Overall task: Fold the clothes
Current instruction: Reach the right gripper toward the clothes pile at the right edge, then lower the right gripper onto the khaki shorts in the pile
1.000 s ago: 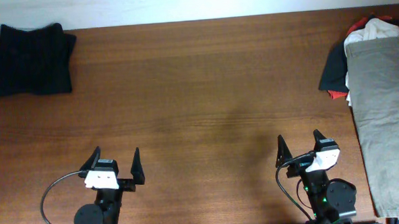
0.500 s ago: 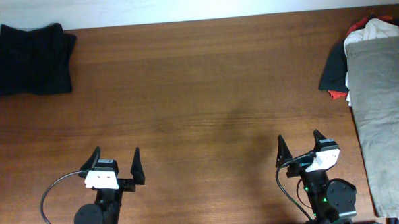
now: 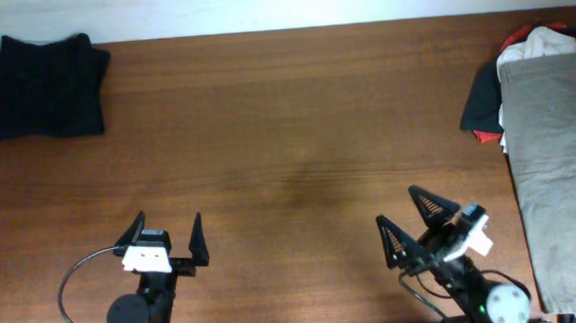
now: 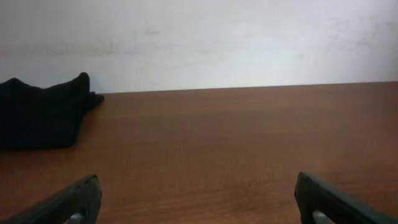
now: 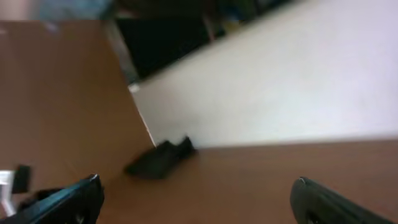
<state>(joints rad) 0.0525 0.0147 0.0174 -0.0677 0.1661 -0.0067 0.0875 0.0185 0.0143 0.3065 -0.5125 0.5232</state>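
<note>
**Main risk: lifting more than one garment off the right-edge heap**

Right tool point(image 3: 395, 204): spread wide, holding nothing, twisted off square, by the near edge toward the near right corner. Left tool point(image 3: 169, 217): likewise wide open and empty, set square-on by the near edge, left of the middle. Nothing gripped anywhere, so no fold begun.

Just right of the right tool: khaki shorts point(image 3: 556, 160), lying flat along the right edge of the bench point(image 3: 296, 112). Impossible to tell whether overhanging that edge. Beyond them, at the far right corner: a bunched heap of white garment point(image 3: 548, 41), red garment point(image 3: 484, 134) and black garment point(image 3: 480, 95), seemingly tucked partly under the shorts' far end. At the far left corner, well apart from both tools: a dark bundle point(image 3: 41, 85), looking folded already.

Likely troubles, judged from this layout:

- Pinching through the shorts into the heap beneath and dragging white or black cloth along, because of the overlap at the far end.
- Catching only the top layer of khaki cloth, so peeling the shorts open while drawing them toward the middle.
- Pulling from one corner with the right tool alone and bunching the cloth, with the left tool too distant to help without a long reach across.
- Nudging the shorts outward rather than inward and sliding them off the right edge.
- Closing at the present twist and gripping askew across a seam.
</note>
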